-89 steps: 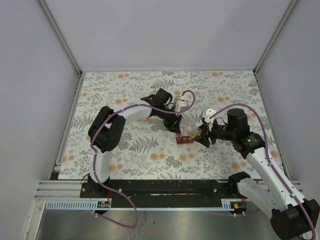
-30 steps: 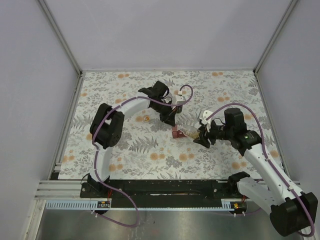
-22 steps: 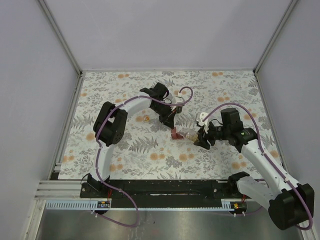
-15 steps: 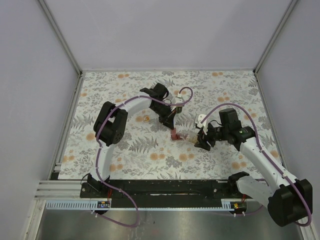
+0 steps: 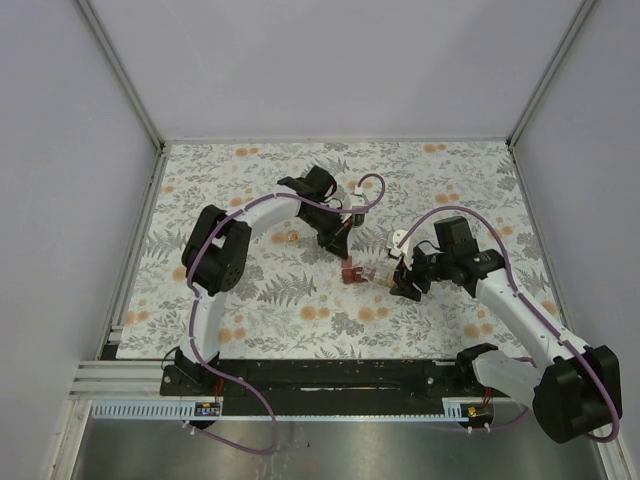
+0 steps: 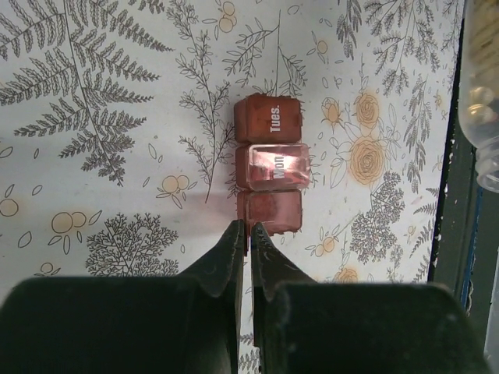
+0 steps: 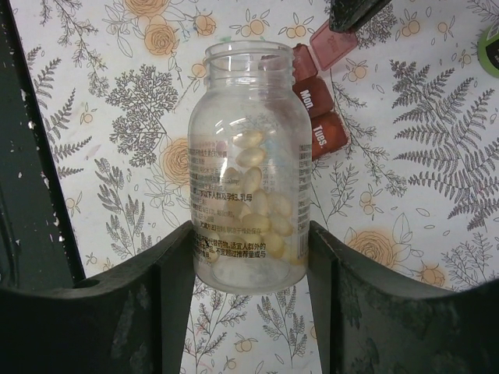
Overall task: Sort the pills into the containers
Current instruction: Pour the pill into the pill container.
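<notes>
A: Where is the left gripper [image 5: 342,250]?
B: Near the middle of the flowered cloth [image 5: 440,180], with its tip just at the far side of the dark red pill box [image 5: 349,272].
A: And the right gripper [image 5: 398,272]?
B: It holds a clear bottle [image 5: 375,268] lying sideways, the mouth to the left, close to the box. A small orange thing [image 5: 291,237] lies further left.
</notes>
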Available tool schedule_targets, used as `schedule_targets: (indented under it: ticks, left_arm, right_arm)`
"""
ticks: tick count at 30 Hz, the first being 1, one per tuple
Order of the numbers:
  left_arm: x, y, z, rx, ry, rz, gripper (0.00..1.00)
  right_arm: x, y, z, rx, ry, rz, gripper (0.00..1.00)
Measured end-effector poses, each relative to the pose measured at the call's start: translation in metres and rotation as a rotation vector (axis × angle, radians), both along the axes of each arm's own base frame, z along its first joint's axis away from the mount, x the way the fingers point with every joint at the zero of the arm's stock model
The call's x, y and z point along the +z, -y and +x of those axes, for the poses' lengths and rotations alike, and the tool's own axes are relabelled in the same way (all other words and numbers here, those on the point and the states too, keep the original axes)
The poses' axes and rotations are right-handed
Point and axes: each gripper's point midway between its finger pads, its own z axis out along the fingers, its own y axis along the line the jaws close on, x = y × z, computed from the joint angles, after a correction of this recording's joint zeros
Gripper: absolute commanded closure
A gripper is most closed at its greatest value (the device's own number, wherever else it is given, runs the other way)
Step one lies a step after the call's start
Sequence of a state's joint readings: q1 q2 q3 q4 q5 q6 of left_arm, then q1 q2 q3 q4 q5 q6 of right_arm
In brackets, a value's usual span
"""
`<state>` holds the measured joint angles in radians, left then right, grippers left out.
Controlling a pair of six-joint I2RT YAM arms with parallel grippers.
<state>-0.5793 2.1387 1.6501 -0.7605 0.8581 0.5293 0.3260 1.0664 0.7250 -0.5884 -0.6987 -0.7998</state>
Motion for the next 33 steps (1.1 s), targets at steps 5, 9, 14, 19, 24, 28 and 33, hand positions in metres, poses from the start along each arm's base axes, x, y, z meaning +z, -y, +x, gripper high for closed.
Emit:
schedule_targets:
  ticks: [5, 9, 14, 19, 24, 28, 33]
  left_arm:
    - [0.008, 0.005, 0.0, -0.003, 0.031, -0.014, 1.0]
    - [0.01, 0.009, -0.002, -0.008, 0.051, -0.018, 1.0]
    - [0.01, 0.012, -0.004, -0.013, 0.059, -0.019, 1.0]
    - [0.011, 0.013, -0.004, -0.012, 0.059, -0.019, 1.0]
    - [0.011, 0.014, -0.004, -0.011, 0.061, -0.021, 1.0]
    - [0.011, 0.015, -0.004, -0.013, 0.062, -0.023, 1.0]
    - [0.01, 0.017, -0.006, -0.016, 0.062, -0.025, 1.0]
  right_arm:
    - [-0.003, 0.001, 0.002, 0.003, 0.004, -0.013, 1.0]
    - [-0.008, 0.002, 0.003, 0.006, -0.004, -0.026, 1.0]
    - [-0.016, 0.004, 0.004, 0.009, -0.022, -0.05, 1.0]
    - [-0.023, 0.005, 0.007, 0.019, -0.034, -0.068, 1.0]
    - [-0.027, 0.007, 0.013, 0.025, -0.041, -0.099, 1.0]
    - [-0.03, 0.007, 0.016, 0.029, -0.056, -0.116, 1.0]
    - [-0.036, 0.008, 0.018, 0.032, -0.09, -0.138, 1.0]
